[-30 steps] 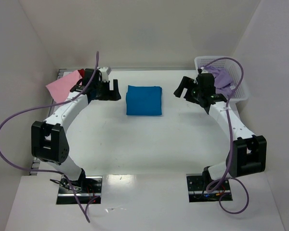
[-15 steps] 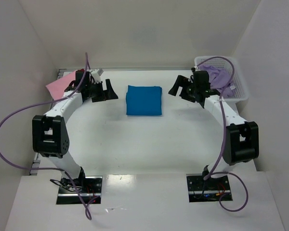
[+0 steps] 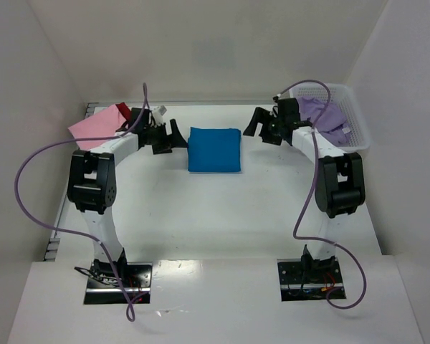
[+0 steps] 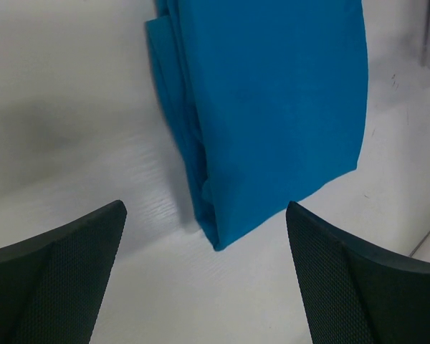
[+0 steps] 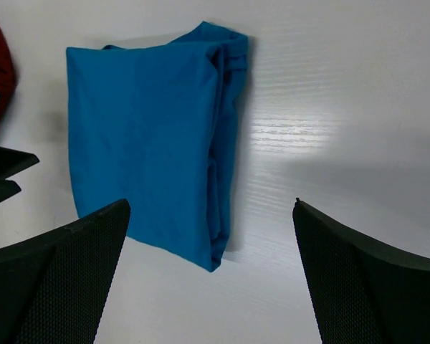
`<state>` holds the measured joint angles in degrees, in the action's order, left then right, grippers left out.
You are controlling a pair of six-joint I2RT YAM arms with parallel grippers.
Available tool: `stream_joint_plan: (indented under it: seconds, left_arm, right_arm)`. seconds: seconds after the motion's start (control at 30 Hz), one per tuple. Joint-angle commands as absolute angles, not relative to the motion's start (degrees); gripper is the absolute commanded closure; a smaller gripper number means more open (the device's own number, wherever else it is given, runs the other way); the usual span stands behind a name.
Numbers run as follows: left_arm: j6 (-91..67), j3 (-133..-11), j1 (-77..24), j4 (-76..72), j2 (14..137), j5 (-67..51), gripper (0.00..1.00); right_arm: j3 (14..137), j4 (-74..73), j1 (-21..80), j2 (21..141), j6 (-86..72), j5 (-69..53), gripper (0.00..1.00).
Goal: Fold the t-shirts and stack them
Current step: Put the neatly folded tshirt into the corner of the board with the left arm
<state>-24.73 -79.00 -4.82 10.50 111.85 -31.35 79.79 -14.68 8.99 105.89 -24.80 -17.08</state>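
Blue t-shirt (image 3: 214,150) lies folded mid-tabletop (image 3: 215,215), between both arms. Left fingers (image 4: 54,283) and right fingers (image 5: 358,287) are spread wide and empty, flanking it, likely to move it onto the pink t-shirt (image 3: 93,127) at left. Lavender t-shirt (image 3: 322,115) sits in basket (image 3: 360,140), seemingly unfolded.

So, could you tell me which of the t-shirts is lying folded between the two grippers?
The bright blue t-shirt, folded square mid-table; pink and red lie at the left edge, lavender in the basket.

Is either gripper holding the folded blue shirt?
No, the blue shirt lies flat on the table, with the left gripper and the right gripper open and empty on either side.
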Motion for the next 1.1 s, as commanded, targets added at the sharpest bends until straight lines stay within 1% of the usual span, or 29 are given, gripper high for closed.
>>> stream_joint_plan:
  seconds: [0.0,0.1,0.17,0.27,0.4,0.53,0.8,0.93,1.07]
  left_arm:
    - [-27.2,-82.2,-7.4,6.0,114.1,-28.5,0.0]
    - [-30.0,-83.1,-8.1,4.5,116.0,-27.9,0.0]
    - [-30.8,-81.3,-8.7,2.3,116.0,-25.8,0.0]
    - [-31.4,-81.3,-9.3,2.9,117.1,-22.2,0.0]
    - [-31.4,-83.0,-9.3,4.7,120.4,-22.2,0.0]
    - [-34.7,-82.4,-9.3,1.6,122.1,-22.2,0.0]
    - [-38.1,-81.2,-7.6,-3.5,127.2,-29.7,0.0]
    - [-38.8,-80.7,-7.6,-5.5,127.7,-31.4,0.0]
    - [-40.3,-80.7,-7.6,-6.7,128.2,-31.9,0.0]
  right_arm:
    - [83.8,-13.0,8.6,108.3,-22.9,-18.2,0.0]
    - [86.2,-14.4,8.6,108.9,-22.3,-18.2,0.0]
    - [86.7,-14.9,8.6,108.9,-22.3,-17.7,0.0]
    - [86.7,-14.9,8.6,108.9,-23.5,-17.7,0.0]
    - [88.3,-16.3,10.3,110.9,-24.8,-17.1,0.0]
    - [88.3,-16.3,12.3,111.4,-26.2,-14.9,0.0]
    - [91.1,-18.1,13.4,112.0,-28.9,-12.8,0.0]
    - [91.8,-18.6,13.4,112.0,-29.4,-12.8,0.0]
    - [94.9,-18.1,14.7,115.6,-29.4,-13.4,0.0]
